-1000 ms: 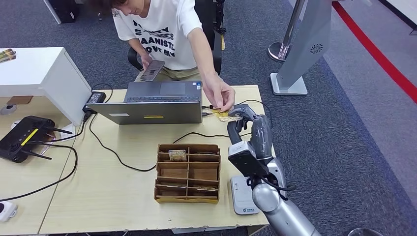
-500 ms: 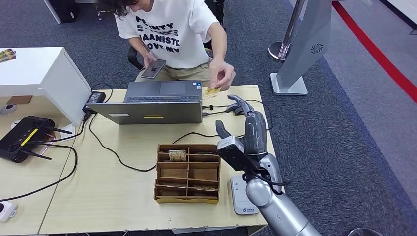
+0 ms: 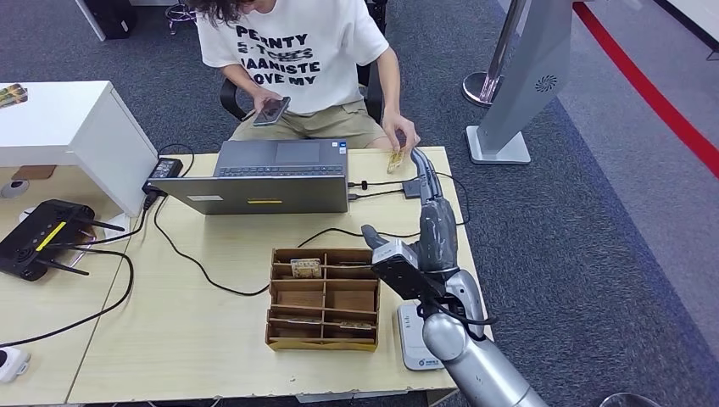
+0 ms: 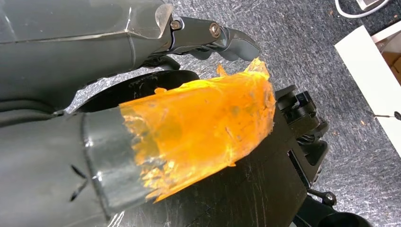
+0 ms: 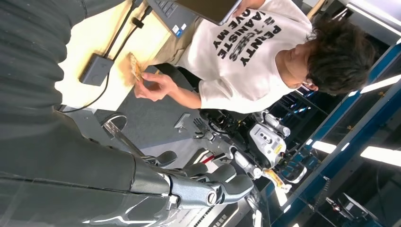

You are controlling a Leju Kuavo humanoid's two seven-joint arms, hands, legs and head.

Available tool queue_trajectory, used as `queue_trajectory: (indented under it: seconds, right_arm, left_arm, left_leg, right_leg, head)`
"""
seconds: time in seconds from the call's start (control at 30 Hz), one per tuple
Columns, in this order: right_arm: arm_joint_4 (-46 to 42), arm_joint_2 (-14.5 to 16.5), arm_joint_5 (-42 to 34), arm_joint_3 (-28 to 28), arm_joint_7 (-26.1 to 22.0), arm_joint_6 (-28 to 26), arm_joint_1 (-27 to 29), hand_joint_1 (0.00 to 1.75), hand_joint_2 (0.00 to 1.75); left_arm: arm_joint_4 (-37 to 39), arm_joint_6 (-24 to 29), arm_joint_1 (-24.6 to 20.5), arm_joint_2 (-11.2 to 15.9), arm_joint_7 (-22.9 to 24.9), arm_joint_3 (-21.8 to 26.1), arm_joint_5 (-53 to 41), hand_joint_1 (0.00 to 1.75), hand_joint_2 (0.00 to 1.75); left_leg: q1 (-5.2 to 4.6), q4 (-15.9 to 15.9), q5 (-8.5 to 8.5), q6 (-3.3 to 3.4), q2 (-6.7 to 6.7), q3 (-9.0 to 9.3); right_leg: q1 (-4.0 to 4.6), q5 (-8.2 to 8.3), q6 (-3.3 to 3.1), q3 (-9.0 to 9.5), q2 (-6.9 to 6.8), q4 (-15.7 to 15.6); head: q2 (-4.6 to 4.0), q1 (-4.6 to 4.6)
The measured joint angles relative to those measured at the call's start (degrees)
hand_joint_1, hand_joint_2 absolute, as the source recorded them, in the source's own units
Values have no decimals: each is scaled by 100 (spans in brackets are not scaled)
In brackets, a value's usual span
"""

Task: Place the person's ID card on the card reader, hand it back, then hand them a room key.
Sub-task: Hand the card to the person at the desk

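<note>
The right hand was extended across the table toward 12 o'clock, its fingers stretched out straight and apart, with nothing held in them; the fingertips pointed at the person's hand at the far table edge. The ID card was pinched in that person's hand, just beyond the fingertips of the right hand and apart from them. The right wrist view showed the same card in the person's hand over the table edge, and the right hand's fingers extended and bare. The card reader lay flat on the table at 6 o'clock from the right hand, beneath the right forearm, with no card on it. The wooden tray stood just beside the reader at its 9 o'clock; a room key rested in one far compartment. An open laptop stood at 12 o'clock from the tray. The left hand appeared in the left wrist view with orange tape on its thumb; its fingers were spread open.
</note>
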Motion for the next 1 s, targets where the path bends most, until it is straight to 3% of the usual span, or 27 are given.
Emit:
queue_trajectory:
  seconds: [0.33,0.53,0.57,0.6,0.7,0.73,0.8,1.0]
  right_arm:
    - [-77,13,-95,1,-156,9,93,0,175]
    - [-776,-2,-810,41,-656,33,707,2,175]
    - [-934,-16,-957,52,-745,56,844,14,175]
    - [-1086,-39,-1099,60,-831,91,988,42,175]
    - [-1565,-186,-1509,68,-1038,250,1541,151,175]
    - [-1713,-256,-1595,68,-1093,296,1747,167,175]
    - [-1945,-390,-1676,68,-1197,353,2085,175,175]
    - [-2224,-617,-1666,98,-1283,401,2500,175,175]
  left_arm:
    - [0,23,1,0,-43,0,43,0,0]
    - [0,187,12,-10,-173,0,237,0,0]
    - [0,217,13,-13,-196,0,275,0,0]
    - [0,252,15,-14,-218,0,318,0,0]
    - [0,350,24,-17,-287,13,468,0,0]
    - [0,372,28,-17,-307,21,507,0,0]
    - [0,390,32,-17,-331,34,549,0,0]
    - [0,391,33,-17,-348,57,591,0,0]
  left_leg:
    - [0,0,0,0,-1,1]
    - [0,0,-3,0,-2,-3]
    - [0,0,-4,0,-2,-3]
    - [0,0,-6,-1,-2,-3]
    - [0,0,-11,4,-7,-5]
    - [0,0,-13,6,-9,-7]
    - [0,0,-17,8,-9,-8]
    - [-1,0,-20,7,-6,-6]
  right_leg:
    - [0,0,0,0,-1,0]
    - [0,-2,0,-4,-2,-2]
    - [0,-3,0,-5,-2,-2]
    - [0,-5,0,-6,-2,-3]
    - [-1,-14,8,-3,-8,-6]
    - [-1,-16,10,-2,-10,-6]
    - [-3,-17,13,-2,-8,-6]
    - [-3,-17,13,-1,-5,-6]
  head:
    - [0,-1]
    - [0,-1]
    - [0,-1]
    - [0,-1]
    - [0,0]
    - [0,0]
    - [0,-1]
    - [0,0]
